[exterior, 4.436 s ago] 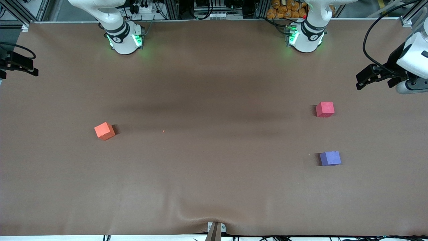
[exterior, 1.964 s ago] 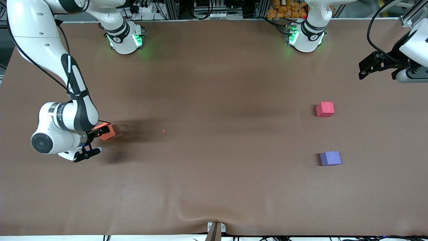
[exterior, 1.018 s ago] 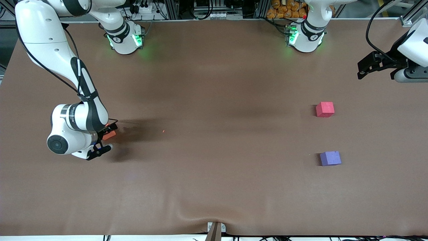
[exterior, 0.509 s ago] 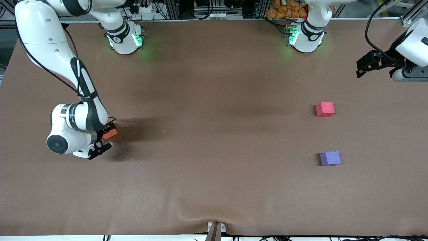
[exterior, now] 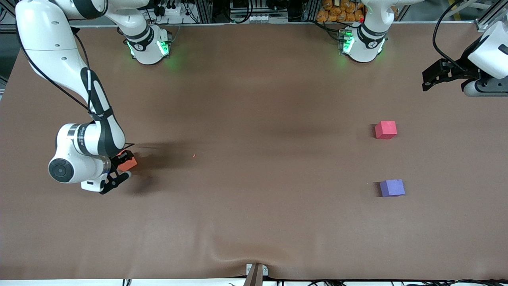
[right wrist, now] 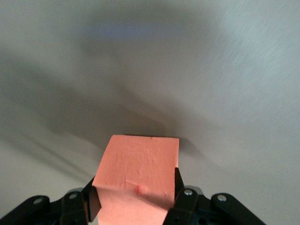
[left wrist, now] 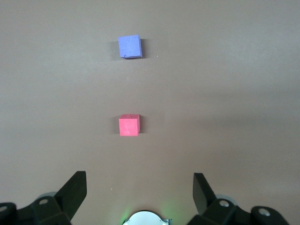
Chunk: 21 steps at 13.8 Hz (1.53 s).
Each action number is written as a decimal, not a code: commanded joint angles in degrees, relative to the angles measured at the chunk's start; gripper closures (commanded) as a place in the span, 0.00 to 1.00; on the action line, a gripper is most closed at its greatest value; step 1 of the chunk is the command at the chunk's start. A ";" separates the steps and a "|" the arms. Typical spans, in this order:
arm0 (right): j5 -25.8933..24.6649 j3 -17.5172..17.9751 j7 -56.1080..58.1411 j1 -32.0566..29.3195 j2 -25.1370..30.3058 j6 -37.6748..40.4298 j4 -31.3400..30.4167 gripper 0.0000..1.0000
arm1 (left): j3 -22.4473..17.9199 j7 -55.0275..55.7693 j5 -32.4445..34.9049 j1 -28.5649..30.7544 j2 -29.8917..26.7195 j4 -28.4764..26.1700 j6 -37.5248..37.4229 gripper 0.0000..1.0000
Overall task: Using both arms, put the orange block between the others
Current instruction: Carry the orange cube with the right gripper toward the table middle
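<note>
Brown matting covers the whole bench (exterior: 254, 222), with both arm bases along its back edge.

Front view: the right gripper (exterior: 122, 169) is low at the right arm's end of the bench. Its jaws stood wide around the orange block (exterior: 127, 163) a second ago and are now pressed onto it. The block has slid only slightly from its earlier spot, and whether it has left the mat cannot be told. The red-pink block (exterior: 385, 130) and the purple block (exterior: 392, 188) sit unmoved near the left arm's end, well apart from each other, the purple one closer to the front edge. The left gripper (exterior: 436, 76) hangs high over that end and waits.

Left wrist view: the left gripper (left wrist: 139, 191) is spread wide and empty, looking down on the red-pink block (left wrist: 129, 125) and the purple block (left wrist: 130, 47), with bare mat between them.

Right wrist view: the orange block (right wrist: 138, 171) is pinched between the two fingers (right wrist: 179, 195), one on each opposite face, and its squeezed end looks slightly creased.

Assessment: the grasp looks complete. A lift and a long carry toward the left arm's end are judged to be next, probably with a handover.
</note>
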State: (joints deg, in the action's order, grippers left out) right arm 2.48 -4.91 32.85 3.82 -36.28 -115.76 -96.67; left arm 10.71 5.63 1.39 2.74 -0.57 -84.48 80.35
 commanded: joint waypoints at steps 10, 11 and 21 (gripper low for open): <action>21.23 2.19 -42.05 25.96 2.01 -2.00 6.14 0.57 | -0.17 -0.44 -3.50 0.60 -0.31 0.28 -0.90 0.00; 22.64 2.19 -43.81 27.37 1.48 -3.66 6.23 0.57 | -0.17 -0.53 -3.50 0.60 -0.23 0.28 -0.90 0.00; 36.71 2.10 -59.38 42.76 -4.67 -15.09 10.36 0.52 | -0.08 -0.62 -3.50 0.43 -0.05 0.20 -0.99 0.00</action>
State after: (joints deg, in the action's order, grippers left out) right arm 36.33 -2.00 -24.86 45.22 -38.56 -129.85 -89.70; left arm 10.47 5.63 -0.91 2.88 -0.56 -84.61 80.33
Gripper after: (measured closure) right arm 0.419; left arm 0.000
